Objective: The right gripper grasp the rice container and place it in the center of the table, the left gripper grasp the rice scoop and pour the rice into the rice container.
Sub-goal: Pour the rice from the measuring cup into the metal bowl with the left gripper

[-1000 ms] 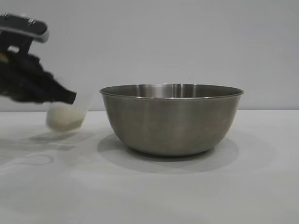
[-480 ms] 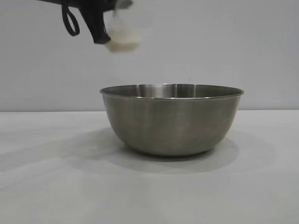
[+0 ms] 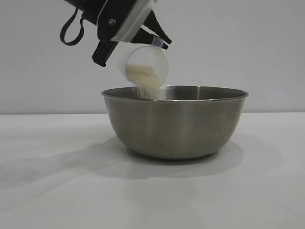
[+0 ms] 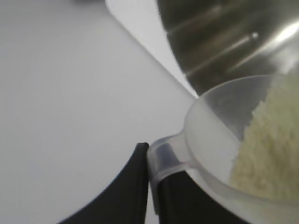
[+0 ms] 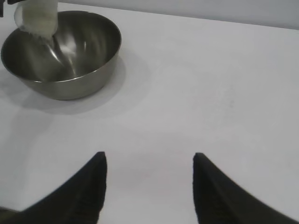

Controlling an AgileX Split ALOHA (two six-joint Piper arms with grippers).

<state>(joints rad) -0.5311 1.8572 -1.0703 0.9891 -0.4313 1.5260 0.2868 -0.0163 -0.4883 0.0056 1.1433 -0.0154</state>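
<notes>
Steel, brushed grey, the bowl (image 3: 175,121) stands upright on the white table (image 3: 57,191), about midway between the table's left and right edges as the outside camera sees it. Above the bowl's left rim the left gripper (image 3: 125,29) hangs in the air, its black fingers closed on the side handle of the small clear plastic scoop (image 3: 145,66). In the left wrist view the handle of the scoop (image 4: 219,140) sits pinched between the two dark fingertips (image 4: 133,186), with the cup itself sticking out beyond them toward the bowl (image 4: 224,37). The scoop is tipped steeply, mouth turned down and toward the bowl's middle, and it does not touch the rim. Pale rice (image 3: 145,78) lies heaped against the lower side of the cup and falls in a thin stream over its lip into the bowl just inside the left rim. In the wrist view the grains (image 4: 266,144) crowd the mouth of the cup.

The right gripper (image 5: 149,186) is well apart from the bowl (image 5: 63,51), low over bare table, its two black fingers spread wide with nothing between them. From there the scoop (image 5: 37,18) shows over the bowl's far rim.
</notes>
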